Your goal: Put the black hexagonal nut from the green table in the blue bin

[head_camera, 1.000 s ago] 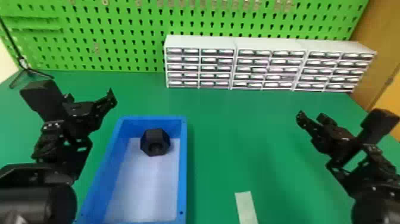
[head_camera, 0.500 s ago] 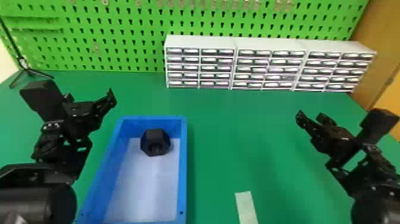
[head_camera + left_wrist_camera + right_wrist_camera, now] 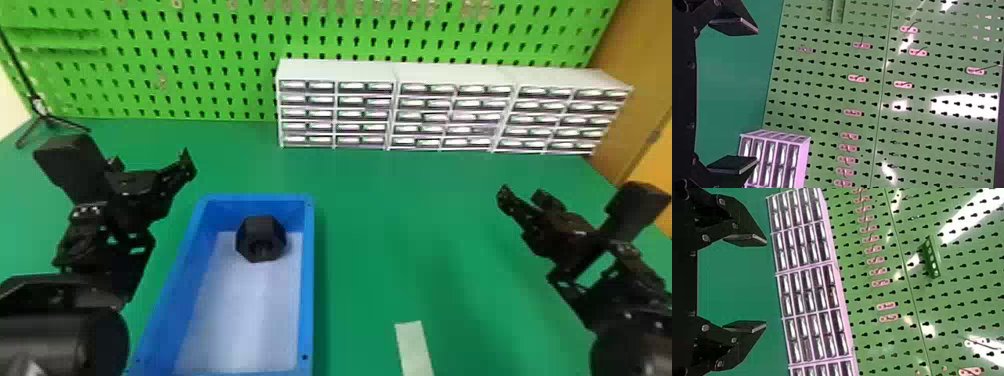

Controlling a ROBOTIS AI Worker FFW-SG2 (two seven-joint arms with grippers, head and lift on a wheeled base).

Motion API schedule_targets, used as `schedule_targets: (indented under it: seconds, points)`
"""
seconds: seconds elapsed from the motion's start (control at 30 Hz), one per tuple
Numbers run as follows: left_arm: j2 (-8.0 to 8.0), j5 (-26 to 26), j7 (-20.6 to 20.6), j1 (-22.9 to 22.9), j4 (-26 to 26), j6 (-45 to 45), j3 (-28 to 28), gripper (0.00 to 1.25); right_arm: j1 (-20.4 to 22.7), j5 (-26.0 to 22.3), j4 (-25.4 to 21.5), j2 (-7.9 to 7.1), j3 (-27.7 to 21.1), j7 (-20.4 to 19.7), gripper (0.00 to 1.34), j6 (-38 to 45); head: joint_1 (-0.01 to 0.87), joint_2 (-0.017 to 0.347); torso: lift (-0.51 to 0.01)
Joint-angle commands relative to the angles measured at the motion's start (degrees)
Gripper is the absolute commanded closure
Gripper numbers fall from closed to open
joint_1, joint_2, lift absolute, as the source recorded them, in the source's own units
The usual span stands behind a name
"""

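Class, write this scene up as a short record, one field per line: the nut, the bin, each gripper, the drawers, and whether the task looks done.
nut: black, hexagonal, inside the bin near its far end
bin: blue, on the green table
left gripper: open, empty
right gripper: open, empty
drawers: white units before the green pegboard
task: looks done

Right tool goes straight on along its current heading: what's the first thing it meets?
Likely the drawer cabinet, which sits ahead of the right tool. Depth is unclear, so it might pass over the top and meet the pegboard instead.
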Motion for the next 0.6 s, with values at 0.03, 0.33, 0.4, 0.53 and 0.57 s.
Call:
schedule_targets:
  seconds: [0.03, 0.33, 0.4, 0.53, 0.57]
  points:
    - [0.0, 0.08, 0.06, 0.0, 0.01, 0.04, -0.03, 0.13, 0.0, 0.0, 0.0, 0.06, 0.0, 0.0, 0.52, 0.0, 0.692, 0.008, -0.097]
    - [0.0, -0.01, 0.06, 0.0, 0.01, -0.05, 0.06, 0.13, 0.0, -0.09, 0.0, 0.06, 0.09, 0.0, 0.52, 0.0, 0.692, 0.008, -0.097]
    - [0.0, -0.01, 0.06, 0.0, 0.01, 0.04, 0.06, 0.13, 0.0, -0.09, 0.0, 0.06, 0.09, 0.0, 0.52, 0.0, 0.692, 0.008, -0.097]
    - [0.0, -0.01, -0.03, 0.0, 0.01, -0.05, 0.06, 0.13, 0.0, -0.09, 0.0, 0.06, 0.09, 0.0, 0.52, 0.0, 0.692, 0.008, -0.097]
    - [0.0, -0.01, 0.06, 0.0, 0.01, -0.05, 0.06, 0.13, 0.0, -0.09, 0.0, 0.06, 0.09, 0.0, 0.52, 0.0, 0.692, 0.008, -0.097]
